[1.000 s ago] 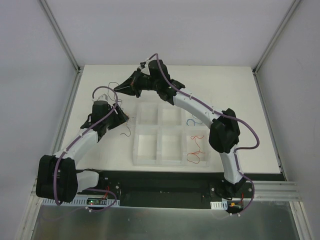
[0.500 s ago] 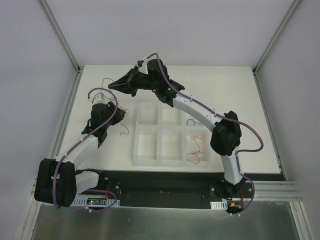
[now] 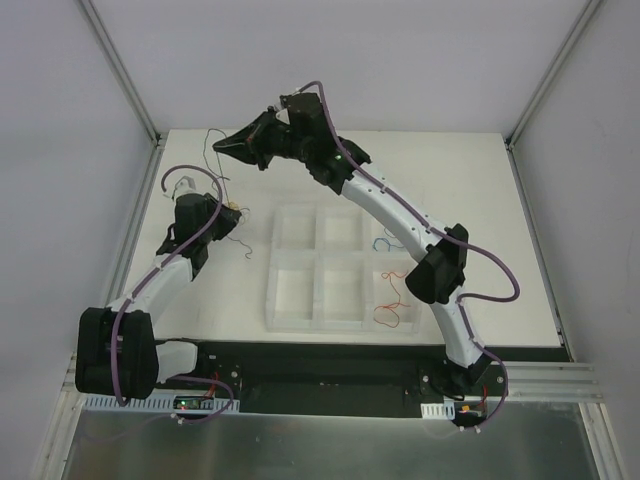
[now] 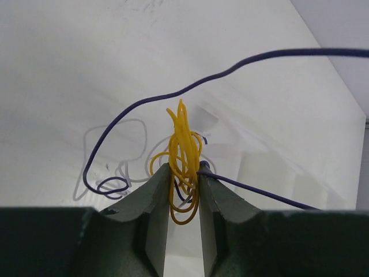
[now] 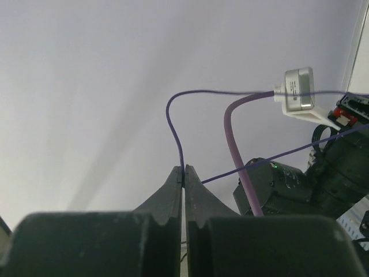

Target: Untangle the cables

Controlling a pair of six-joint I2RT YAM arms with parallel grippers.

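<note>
As our right claw (image 3: 222, 146) rises: it has drawn up and away from the left claw (image 3: 233, 211) over the last second, and the gap between the two has widened.
Right claw's hold: fingers are pressed together on the thin curly violet-blue wire (image 5: 219, 91), which climbs out from between the tips.
Left claw's hold: we pinch the coiled thin yellow wire (image 4: 183, 138) between nearly closed fingers. The violet-blue wire slips past those same tips.
Tangle: it sits at and just beyond the left claw's tips.
Meaning: we judge the violet-blue wire is being drawn out of the yellow coil. The two touch at the left tips, so separation is unfinished.
Sorted: a thin red curly wire (image 3: 392, 300) lies in the white six-compartment tray (image 3: 272, 300), well apart from both claws.
</note>
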